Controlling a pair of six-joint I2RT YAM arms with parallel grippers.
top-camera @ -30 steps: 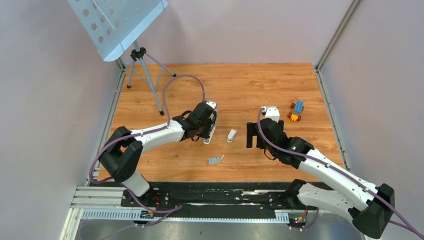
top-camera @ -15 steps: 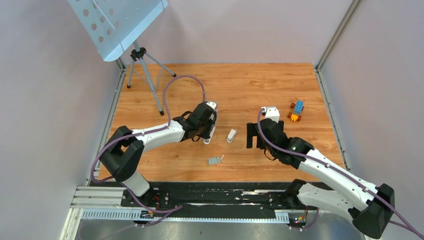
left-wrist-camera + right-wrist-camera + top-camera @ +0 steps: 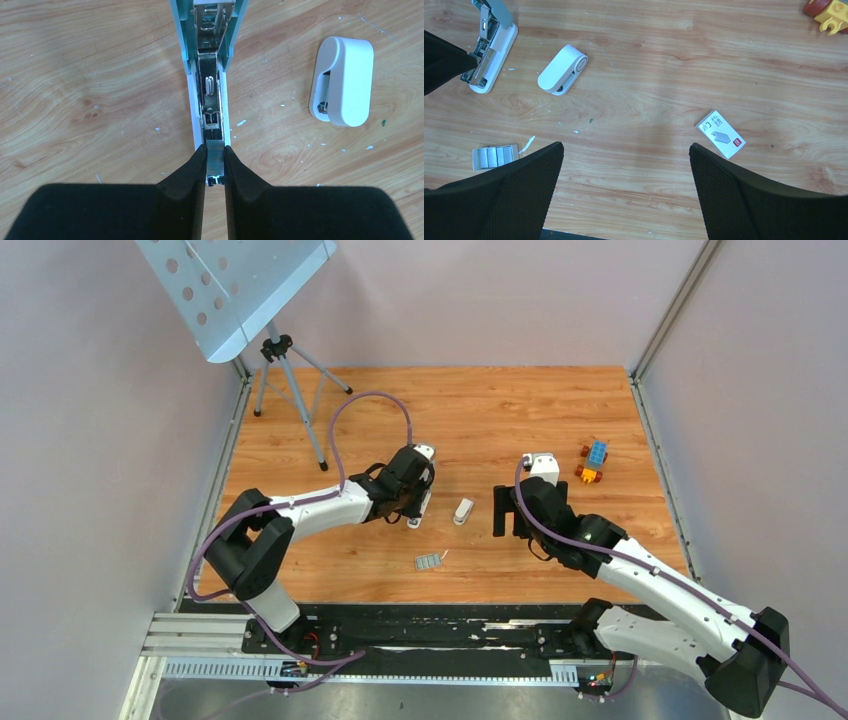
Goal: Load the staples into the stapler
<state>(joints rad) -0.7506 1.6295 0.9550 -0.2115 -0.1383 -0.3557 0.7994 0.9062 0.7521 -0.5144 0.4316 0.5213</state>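
While the left gripper [image 3: 215, 154] is pinched almost shut on a small grey strip of staples at the near end of the bare metal inner channel of the small slim stapler [image 3: 212, 100], its two black fingers [image 3: 187, 175] press that strip from either side. The stapler lies on the wooden table [image 3: 500, 410] a little left of centre, with its pale grey-blue top hinged up at the far end, so the channel is exposed above the white base. The other staples [image 3: 429, 561], a tiny flat ribbed silvery-grey block of strips, lie flat on the wood nearer the arm bases than the stapler, apart from it and touched by neither gripper. Just right of the stapler, and not touching it, lies a small white rounded plastic piece [image 3: 463, 511]. The right gripper [image 3: 626, 147] hovers right of that piece with its jaws spread wide and nothing between them. In its wrist view the other staples sit just beside the finger on the left of the picture, and a small white printed box [image 3: 720, 134] lies near the other finger. A colourful toy-brick block [image 3: 592, 462] rests at the far right of the table, and a perforated pale metal plate on a tripod [image 3: 235, 280] stands at the far left corner.
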